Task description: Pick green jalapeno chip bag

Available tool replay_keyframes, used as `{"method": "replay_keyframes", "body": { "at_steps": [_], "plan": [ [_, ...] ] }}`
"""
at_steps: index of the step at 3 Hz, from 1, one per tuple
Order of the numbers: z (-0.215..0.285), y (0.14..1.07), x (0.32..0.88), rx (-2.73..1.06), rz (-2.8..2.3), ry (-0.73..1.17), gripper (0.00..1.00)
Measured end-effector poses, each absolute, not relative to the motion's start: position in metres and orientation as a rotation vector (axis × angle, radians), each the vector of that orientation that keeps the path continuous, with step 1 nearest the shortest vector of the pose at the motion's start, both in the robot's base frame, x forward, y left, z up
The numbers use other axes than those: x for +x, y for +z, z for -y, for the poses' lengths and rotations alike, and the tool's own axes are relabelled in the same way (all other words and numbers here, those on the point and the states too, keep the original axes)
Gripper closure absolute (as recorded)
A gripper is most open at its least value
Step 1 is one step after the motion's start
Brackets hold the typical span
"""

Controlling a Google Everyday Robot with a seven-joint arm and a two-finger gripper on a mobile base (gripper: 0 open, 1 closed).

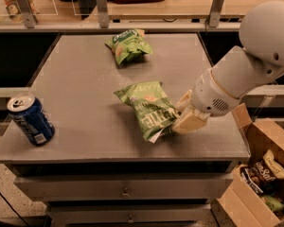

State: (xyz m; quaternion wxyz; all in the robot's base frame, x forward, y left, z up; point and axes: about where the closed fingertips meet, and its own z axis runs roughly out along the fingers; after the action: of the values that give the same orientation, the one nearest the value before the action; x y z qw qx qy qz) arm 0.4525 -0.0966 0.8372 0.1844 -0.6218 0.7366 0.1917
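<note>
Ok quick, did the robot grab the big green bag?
End effector: at right edge of the green jalapeno chip bag; closed.

Office break area: drawered counter [85, 79], snack carton [261, 135]; gripper [180, 118] low over counter.
</note>
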Motion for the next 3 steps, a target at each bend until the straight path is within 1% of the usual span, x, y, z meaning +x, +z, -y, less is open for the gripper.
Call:
{"method": "replay_keyframes", "body": {
  "at_steps": [1,3],
  "plan": [
    [0.089,0.867,0.449,-1.785,-2.023,0.56,1.0],
    [0.09,0.913,0.449,-1.774,-1.925,0.603,1.0]
  ]
}}
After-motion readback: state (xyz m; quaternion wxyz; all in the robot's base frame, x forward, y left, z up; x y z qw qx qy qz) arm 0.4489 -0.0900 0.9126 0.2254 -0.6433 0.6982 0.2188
